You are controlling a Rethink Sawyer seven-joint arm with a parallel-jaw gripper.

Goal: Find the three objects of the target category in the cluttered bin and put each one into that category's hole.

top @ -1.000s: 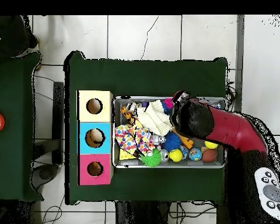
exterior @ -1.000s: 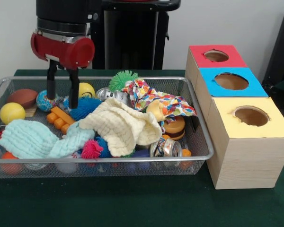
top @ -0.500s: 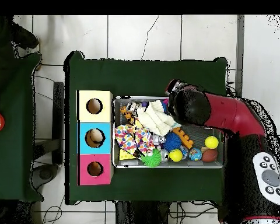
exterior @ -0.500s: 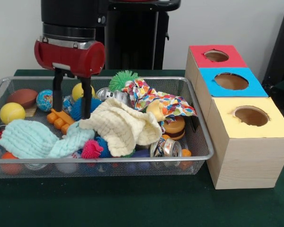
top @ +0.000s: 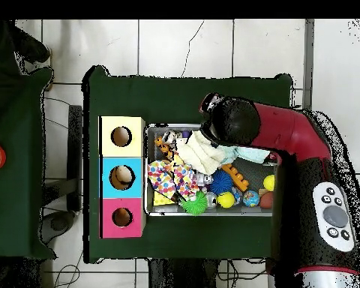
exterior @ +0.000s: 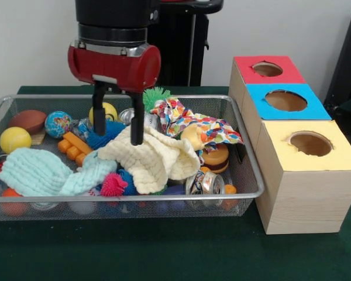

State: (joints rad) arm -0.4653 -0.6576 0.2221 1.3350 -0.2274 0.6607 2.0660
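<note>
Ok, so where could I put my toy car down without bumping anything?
On the bare green table in front of the wire bin and the yellow box, or on the strip behind the bin in the overhead view. Inside the bin it is crowded everywhere, with cloths, balls and cans piled together, and the claw hangs open over the cream cloth.

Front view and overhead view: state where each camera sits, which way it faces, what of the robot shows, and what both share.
Front view: sits low across the table, facing the mesh bin and the three boxes; shows the red wrist and the open gripper, its fingers reaching down at the cream cloth.
Overhead view: sits above, looking straight down at the green table; shows the red and black arm reaching over the bin.
Shared: the bin, the cream cloth, the green spiky ball, and the yellow box, blue box and red box.
</note>
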